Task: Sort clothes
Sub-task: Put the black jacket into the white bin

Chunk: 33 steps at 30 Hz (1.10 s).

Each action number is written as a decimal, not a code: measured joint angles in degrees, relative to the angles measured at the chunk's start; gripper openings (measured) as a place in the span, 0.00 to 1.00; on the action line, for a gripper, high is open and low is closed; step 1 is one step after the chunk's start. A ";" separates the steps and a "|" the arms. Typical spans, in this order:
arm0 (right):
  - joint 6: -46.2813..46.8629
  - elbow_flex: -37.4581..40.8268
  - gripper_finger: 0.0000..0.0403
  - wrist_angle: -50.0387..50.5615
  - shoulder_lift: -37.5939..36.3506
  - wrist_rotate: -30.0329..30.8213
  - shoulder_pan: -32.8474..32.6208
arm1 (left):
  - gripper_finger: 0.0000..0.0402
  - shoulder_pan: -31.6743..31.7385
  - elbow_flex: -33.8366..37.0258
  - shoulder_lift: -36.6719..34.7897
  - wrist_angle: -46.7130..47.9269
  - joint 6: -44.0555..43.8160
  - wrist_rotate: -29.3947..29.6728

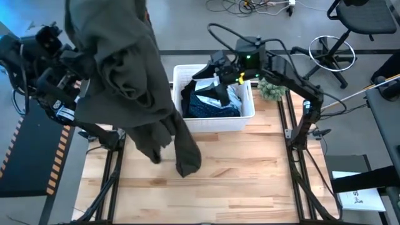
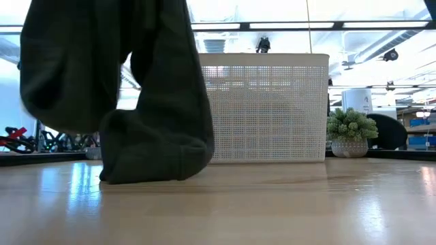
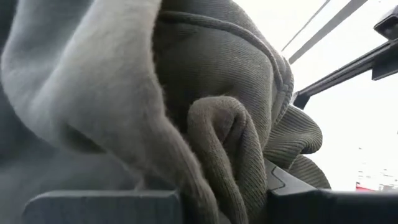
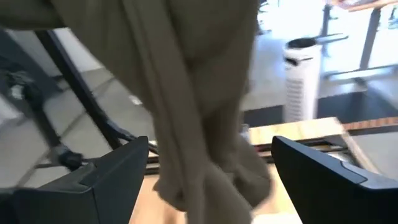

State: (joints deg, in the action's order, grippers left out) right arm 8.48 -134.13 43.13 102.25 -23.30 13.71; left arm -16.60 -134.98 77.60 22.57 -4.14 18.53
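A light wooden plank table (image 1: 237,162) stands on grey floor (image 1: 187,25), black swivel office chairs (image 1: 365,15) beyond its far right corner; long ceiling strip lights (image 2: 286,26) glow overhead, and a small green potted plant (image 2: 351,131) sits near the table's right edge

olive-grey top (image 1: 125,75), white lattice basket (image 2: 266,109), navy patterned piece (image 1: 209,107)
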 joint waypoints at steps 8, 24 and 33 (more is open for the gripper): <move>5.14 0.00 0.81 -11.51 4.10 -4.14 -2.03 | 0.12 0.38 0.02 -0.15 -4.63 5.80 -0.02; 11.07 0.00 0.81 -24.14 16.10 -3.82 -3.33 | 0.12 0.87 0.02 -0.75 -8.45 9.52 -1.61; 9.61 0.00 0.47 -23.28 17.54 0.88 -3.55 | 0.12 0.87 0.00 -1.74 -8.16 9.73 -2.59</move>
State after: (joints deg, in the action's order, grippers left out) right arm 18.09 -134.13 19.85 119.79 -22.42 10.15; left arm -15.73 -134.98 75.86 14.41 5.59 15.95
